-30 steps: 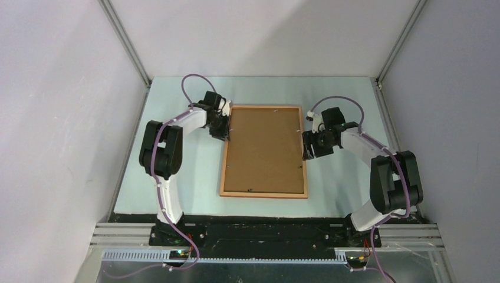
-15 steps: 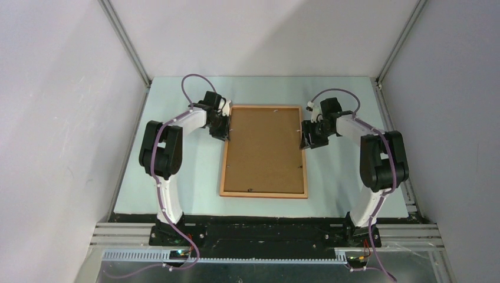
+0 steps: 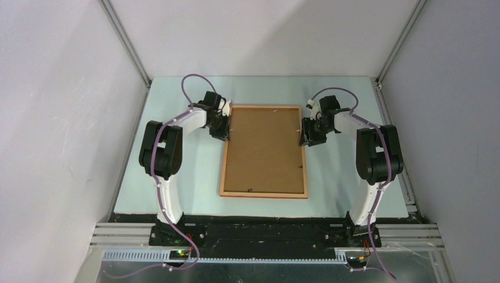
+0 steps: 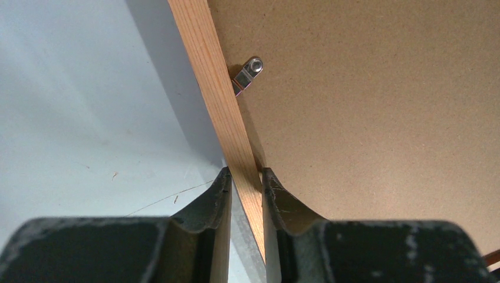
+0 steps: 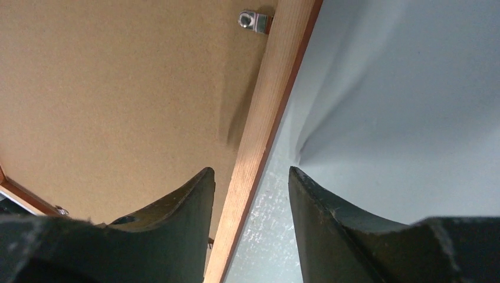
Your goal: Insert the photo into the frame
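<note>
The frame lies face down in the middle of the table, its brown backing board facing up. The photo is hidden. My left gripper is at the frame's left rail near the far corner. In the left wrist view the gripper is shut on that wooden rail, just below a metal clip. My right gripper is at the right rail. In the right wrist view it stands open astride the rail, one finger over the board, the other over the table.
A second metal clip sits on the board by the right rail. The pale table is walled in by grey panels, with corner posts at the back. The arm bases stand at the near edge.
The right arm has swung its elbow in and its gripper has shifted a little towards the far end of the right rail, its jaws narrowing. The left arm and frame have not moved.
</note>
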Controlling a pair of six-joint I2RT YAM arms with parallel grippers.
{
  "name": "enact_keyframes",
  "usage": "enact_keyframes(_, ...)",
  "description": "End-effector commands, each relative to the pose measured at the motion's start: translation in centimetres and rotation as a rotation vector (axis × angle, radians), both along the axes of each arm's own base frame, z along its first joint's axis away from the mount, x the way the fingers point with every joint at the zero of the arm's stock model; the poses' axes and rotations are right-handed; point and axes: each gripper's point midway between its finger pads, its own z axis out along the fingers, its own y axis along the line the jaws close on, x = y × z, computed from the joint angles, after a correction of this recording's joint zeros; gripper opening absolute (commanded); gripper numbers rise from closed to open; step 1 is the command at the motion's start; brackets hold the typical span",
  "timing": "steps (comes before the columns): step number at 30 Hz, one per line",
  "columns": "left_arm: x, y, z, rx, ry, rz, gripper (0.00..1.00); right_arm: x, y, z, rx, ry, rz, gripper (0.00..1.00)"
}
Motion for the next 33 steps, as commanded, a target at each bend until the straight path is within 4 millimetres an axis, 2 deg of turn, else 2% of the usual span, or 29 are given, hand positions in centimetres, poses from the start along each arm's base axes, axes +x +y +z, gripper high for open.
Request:
enact_keyframes(1, -2.4, -1.3, -0.5, -0.024, 0.056, -0.073, 0.05, 2.2, 0.6, 0.9, 0.004, -0.052, -0.011, 0.52)
enact_keyframes(13, -2.5, -1.5, -0.1, -0.039, 0.052, -0.076, 0.1, 2.5, 0.8, -0.5, -0.044, -0.021, -0.009, 0.4)
enact_keyframes(17, -2.5, -1.5, 0.1, -0.043, 0.048, -0.077, 0.13, 2.8, 0.8, -0.6, -0.044, -0.016, -0.005, 0.32)
enact_keyframes(20, -2.5, -1.4, 0.4, -0.046, 0.043, -0.075, 0.17, 3.3, 0.6, -0.6, -0.041, -0.018, -0.006, 0.22)
enact_keyframes(24, -2.5, -1.3, 0.8, -0.059, 0.04, -0.07, 0.29, 4.0, 0.2, -0.4, -0.04, -0.022, -0.01, 0.12)
enact_keyframes(25, -2.4, -1.3, 0.9, -0.061, 0.038, -0.069, 0.35, 4.0, 0.0, -0.4, -0.041, -0.021, -0.01, 0.09)
enact_keyframes(29, -2.1, -1.2, 1.6, -0.079, 0.025, -0.063, 0.53, 5.5, -0.1, 0.2, -0.045, -0.036, 0.001, 0.04)
enact_keyframes(33, -1.7, -0.7, 2.6, -0.096, 0.004, -0.049, 0.64, 6.9, -0.4, 0.8, -0.059, -0.077, 0.073, 0.02)
